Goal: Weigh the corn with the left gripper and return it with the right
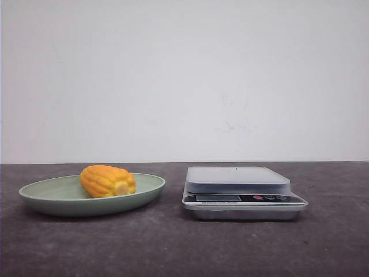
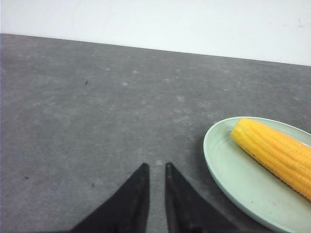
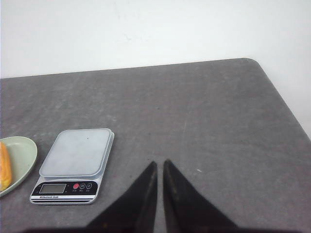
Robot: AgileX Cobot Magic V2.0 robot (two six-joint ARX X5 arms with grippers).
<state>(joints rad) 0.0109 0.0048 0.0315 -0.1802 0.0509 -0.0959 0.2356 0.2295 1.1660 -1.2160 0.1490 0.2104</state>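
Observation:
The yellow-orange corn (image 1: pixel 106 180) lies on its side in a pale green plate (image 1: pixel 40 191) at the table's left, its paler cut end facing the scale. In the left wrist view my left gripper (image 2: pixel 156 167) hovers over bare table beside the plate (image 2: pixel 228 170), shut and holding nothing, with the corn (image 2: pixel 274 150) a short way off. My right gripper (image 3: pixel 160 164) is shut too and holds nothing. It hangs over bare table to the right of the scale (image 3: pixel 77 153). A sliver of corn (image 3: pixel 4 167) shows at that view's edge. Neither arm appears in the front view.
A silver kitchen scale (image 1: pixel 236 180) with nothing on its platform stands right of the plate, its display and buttons facing me. The dark grey table ends at a rounded far right corner (image 3: pixel 250 60). A white wall backs the table.

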